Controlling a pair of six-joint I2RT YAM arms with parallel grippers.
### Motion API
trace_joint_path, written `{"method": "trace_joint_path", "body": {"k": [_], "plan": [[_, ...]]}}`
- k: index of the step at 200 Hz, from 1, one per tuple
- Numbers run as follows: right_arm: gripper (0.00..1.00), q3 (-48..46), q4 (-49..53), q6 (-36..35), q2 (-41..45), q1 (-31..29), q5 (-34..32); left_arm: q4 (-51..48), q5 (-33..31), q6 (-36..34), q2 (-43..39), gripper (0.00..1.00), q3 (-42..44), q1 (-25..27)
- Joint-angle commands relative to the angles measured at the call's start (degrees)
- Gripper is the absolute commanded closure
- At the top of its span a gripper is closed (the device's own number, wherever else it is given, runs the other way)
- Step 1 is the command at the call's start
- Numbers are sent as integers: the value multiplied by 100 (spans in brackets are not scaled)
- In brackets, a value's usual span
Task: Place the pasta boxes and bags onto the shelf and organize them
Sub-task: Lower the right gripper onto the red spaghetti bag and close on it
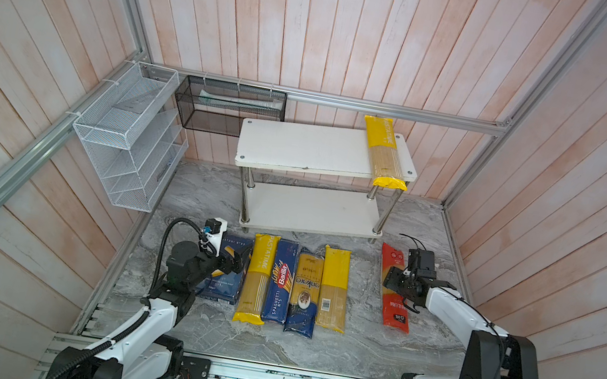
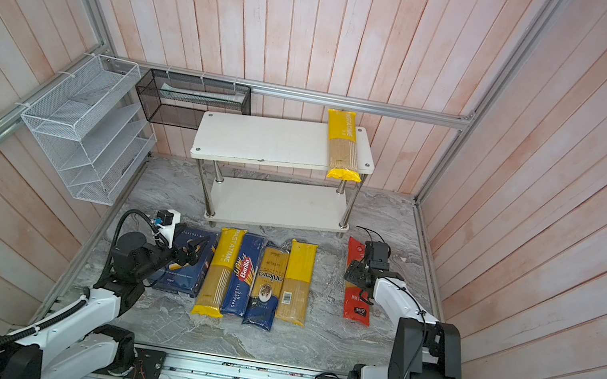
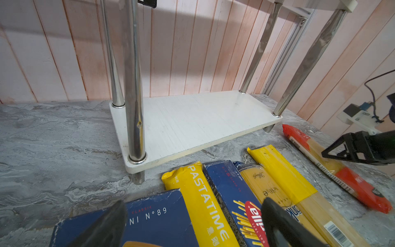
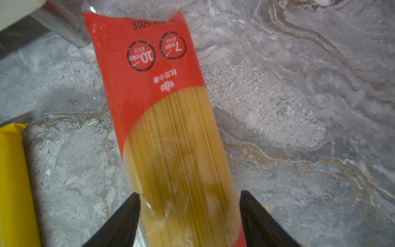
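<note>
Where the red bag (image 4: 149,74) lies flat on the table (image 4: 299,107), it is straddled by the right gripper (image 4: 189,193). The jaws are set apart, and one black finger (image 4: 126,218) is seen close against each long edge of the bag's clear middle. Whether the bag is pinched or only bracketed cannot be told. In both top views this bag is found right of the shelf's front, well apart from the other packs.

The left gripper (image 3: 193,202) is held wide and empty, well above the wide box (image 3: 160,213) and the pack beside it.

A row is laid on the table in front of the shelf (image 1: 300,148), each pack just beside the next. From left to right in a top view are seen the wide box, the PASTATIME bag (image 1: 259,275), the narrow box (image 1: 281,279), the clear bag (image 1: 305,288) and the barcoded bag (image 1: 333,284).

One yellow bag (image 1: 384,150) is laid across the right end of the shelf's top board, with its near end overhanging the front edge.
</note>
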State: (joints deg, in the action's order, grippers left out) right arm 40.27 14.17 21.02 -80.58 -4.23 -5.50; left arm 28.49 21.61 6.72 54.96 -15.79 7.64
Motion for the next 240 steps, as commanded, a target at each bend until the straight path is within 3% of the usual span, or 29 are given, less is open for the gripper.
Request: {"method": "trace_joint_path", "body": {"k": [1,89,116,240], "plan": [[26,-59,-101,1,-81,49,82,92,35,9,15,0,-60,12],[25,493,-250,-212,-609,368,466,77,62,5,57,0,-80,10],[26,579,-251,-218,-747,375,854,91,38,4,-9,0,-47,4],[26,-378,-624,30,-222,353,1863,95,33,13,-87,0,0,10]]}}
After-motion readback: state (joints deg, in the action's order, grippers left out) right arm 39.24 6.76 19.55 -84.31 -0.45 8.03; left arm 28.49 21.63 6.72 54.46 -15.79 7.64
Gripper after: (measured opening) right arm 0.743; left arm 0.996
